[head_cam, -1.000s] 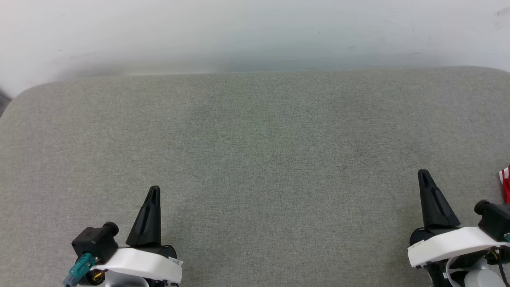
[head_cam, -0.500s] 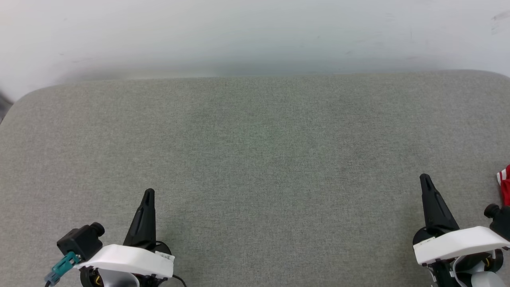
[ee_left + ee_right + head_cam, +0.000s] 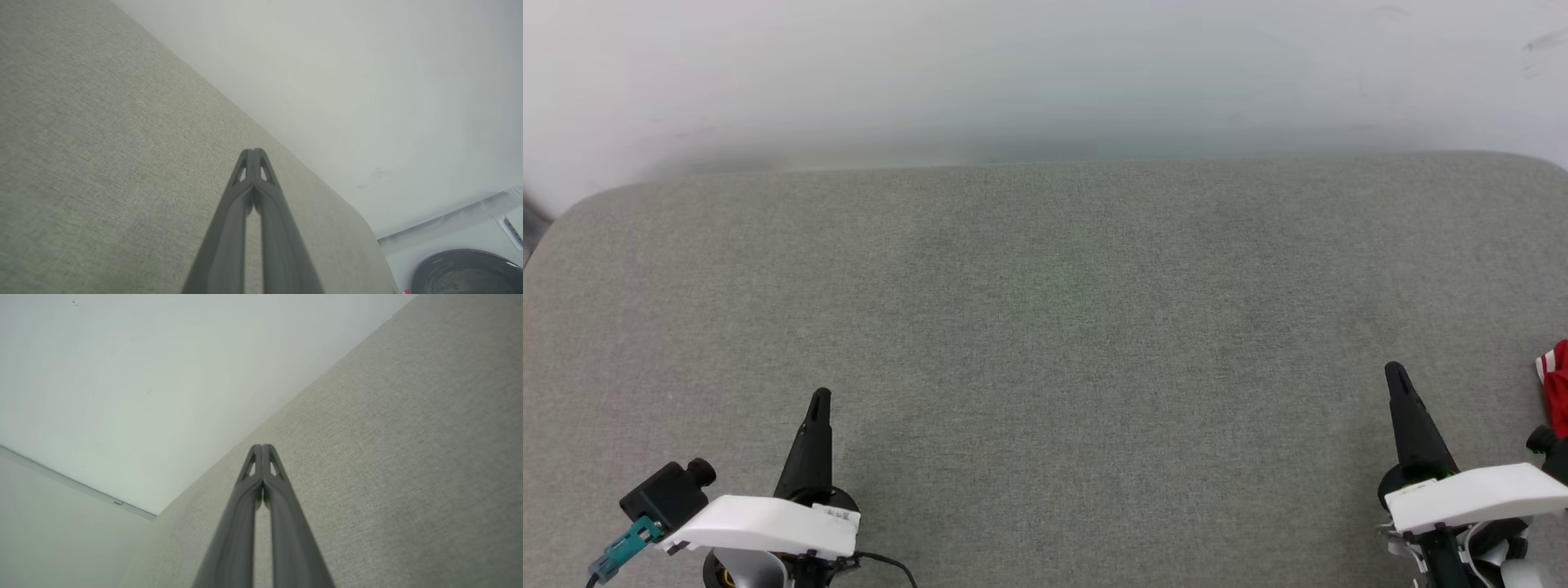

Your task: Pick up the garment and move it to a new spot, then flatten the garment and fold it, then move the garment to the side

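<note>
Left end effector (image 3: pixel 819 398) and right end effector (image 3: pixel 1396 374) are hovering over the grey bench (image 3: pixel 1045 327), both pinched closed and empty; the garment (image 3: pixel 1556 384) is lying at the head view's right edge, beyond the right end effector, so the right arm is sitting nearer; its long axis is cut off, cannot tell.

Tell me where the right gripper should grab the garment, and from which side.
Probably the striped edge of the garment, lying on the grey surface right of the right gripper. Open the shut jaws and come from the left, pinching that near edge. The rest is cut off by the frame.
</note>
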